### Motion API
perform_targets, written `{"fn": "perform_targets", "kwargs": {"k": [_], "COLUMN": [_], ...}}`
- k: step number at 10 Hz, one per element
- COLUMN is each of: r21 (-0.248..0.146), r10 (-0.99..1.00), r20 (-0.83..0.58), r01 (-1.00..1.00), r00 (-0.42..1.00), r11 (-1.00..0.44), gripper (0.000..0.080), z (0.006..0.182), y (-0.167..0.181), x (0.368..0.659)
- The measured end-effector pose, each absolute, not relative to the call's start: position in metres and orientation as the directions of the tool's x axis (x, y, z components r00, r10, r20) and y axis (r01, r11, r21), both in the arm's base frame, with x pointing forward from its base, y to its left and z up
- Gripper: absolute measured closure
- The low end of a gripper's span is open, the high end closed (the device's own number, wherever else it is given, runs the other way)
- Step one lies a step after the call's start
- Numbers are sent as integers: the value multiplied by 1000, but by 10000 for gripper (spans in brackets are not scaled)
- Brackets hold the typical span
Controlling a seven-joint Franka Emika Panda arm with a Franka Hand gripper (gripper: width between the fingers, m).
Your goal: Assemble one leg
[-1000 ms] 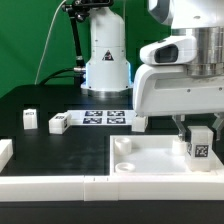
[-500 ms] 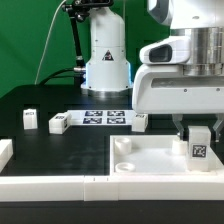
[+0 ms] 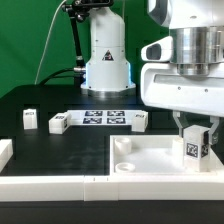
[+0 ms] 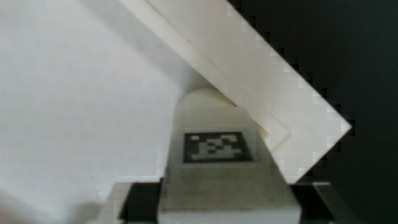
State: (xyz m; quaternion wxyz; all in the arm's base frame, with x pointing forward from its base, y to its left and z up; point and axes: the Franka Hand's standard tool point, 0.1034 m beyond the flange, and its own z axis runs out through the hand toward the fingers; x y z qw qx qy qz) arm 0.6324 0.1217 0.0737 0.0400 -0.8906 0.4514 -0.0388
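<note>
My gripper (image 3: pixel 196 128) is shut on a leg (image 3: pixel 197 143), a small white post with a black-and-white tag on its side, held upright over the right part of the large white panel (image 3: pixel 150 158). In the wrist view the leg (image 4: pixel 221 140) stands between my dark fingers (image 4: pixel 143 200), over the panel (image 4: pixel 71 90) near its edge. Three more legs lie on the black table: one (image 3: pixel 29 119) at the exterior view's left, one (image 3: pixel 58 123) beside the marker board, one (image 3: pixel 139 121) behind the panel.
The marker board (image 3: pixel 105 117) lies flat in front of the robot base (image 3: pixel 105 60). A white frame rail (image 3: pixel 50 183) runs along the front edge, with a white block (image 3: pixel 5 153) at the exterior view's left. A round corner socket (image 3: pixel 122 145) shows in the panel.
The wrist has turned: the gripper housing now faces differently and the leg's tag has swung round. The leg stays over the same spot on the panel.
</note>
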Motion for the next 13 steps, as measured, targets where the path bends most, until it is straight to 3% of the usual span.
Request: {"fn": "perform_targets", "kwargs": {"k": [4,6,7,8,9,10,13], "r21": [-113,-113,-112,-111,-105,-98,-88], "r10": [-950,-939,-923,-918,-869,-813,-605], "r20": [-9,-6,-1,1,12,19,49], "r01": [-944,-933,-917,-912,-864,-808,-600], "r00": [313,345,385,396,495,582,795], "r11": [-310,-342,-382,-394,-493,-581,-795], "gripper": [508,507,331,214,214,163,151], "z": [74,73,73,72,72,71,71], "y": [123,123,123,123,123,123,123], "x": [632,632,632,632,631,630,630]}}
